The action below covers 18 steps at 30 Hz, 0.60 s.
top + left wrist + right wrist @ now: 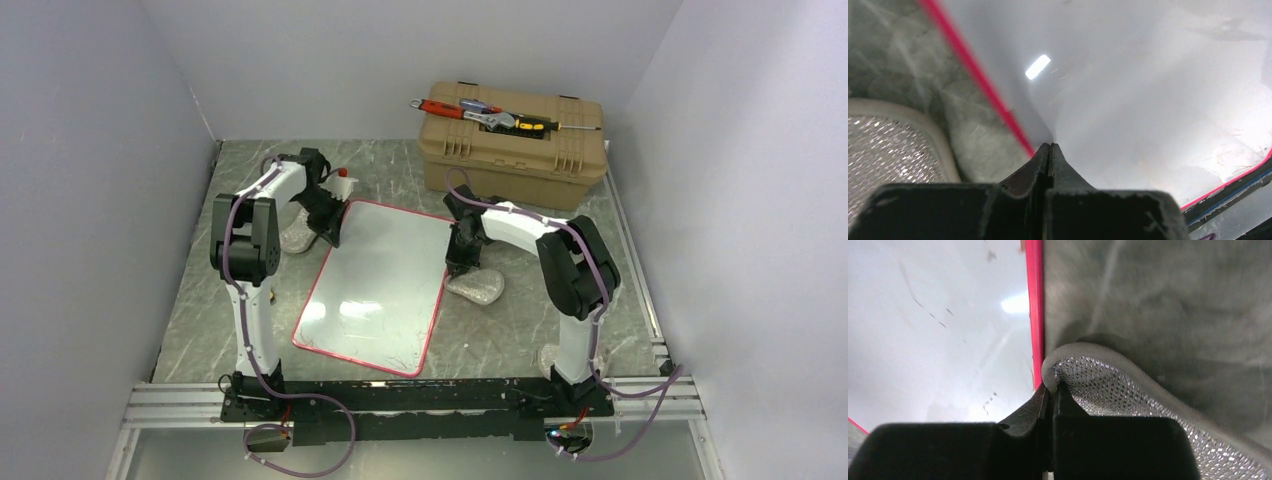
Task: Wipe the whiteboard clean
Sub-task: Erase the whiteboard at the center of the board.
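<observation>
Whiteboard [375, 280] lies flat on the worktop [520, 330] between the arms, with faint pen marks [933, 315] near its right rim. It looks stiff, thin and light, and its glossy face is slick, so a wiping stroke would likely make it skate; better to pin it at a corner than lift it. Left gripper [1049, 146], jaws pressed together and empty, sits at the far-left corner just inside the red rim; contact is unclear. Right gripper [1052, 387], just off the right edge, seems pinched on the grey rim of a soft mesh pad [1128, 390].
</observation>
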Each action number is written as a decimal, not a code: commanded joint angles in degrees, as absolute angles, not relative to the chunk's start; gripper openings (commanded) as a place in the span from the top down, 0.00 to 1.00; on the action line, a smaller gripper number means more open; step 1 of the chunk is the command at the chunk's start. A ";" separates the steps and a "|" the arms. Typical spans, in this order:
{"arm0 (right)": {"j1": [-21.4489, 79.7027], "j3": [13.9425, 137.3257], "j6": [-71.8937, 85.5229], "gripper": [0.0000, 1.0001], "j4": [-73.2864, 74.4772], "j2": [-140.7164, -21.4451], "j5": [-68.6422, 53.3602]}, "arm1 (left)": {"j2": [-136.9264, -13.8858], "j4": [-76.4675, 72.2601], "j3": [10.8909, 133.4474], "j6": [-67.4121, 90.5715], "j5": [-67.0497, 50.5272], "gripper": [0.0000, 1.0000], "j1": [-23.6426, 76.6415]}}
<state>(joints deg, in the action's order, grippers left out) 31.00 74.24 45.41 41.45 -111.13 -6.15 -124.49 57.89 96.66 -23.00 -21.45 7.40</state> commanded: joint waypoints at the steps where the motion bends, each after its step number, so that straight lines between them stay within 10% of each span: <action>1: 31.60 71.02 47.02 1.00 18.23 -106.33 1.40 | -122.01 57.15 94.31 -22.40 -29.22 0.96 8.22; 18: 52.06 51.02 55.65 1.00 16.17 -88.49 0.29 | -106.65 61.20 73.78 -36.84 -25.52 0.97 -4.30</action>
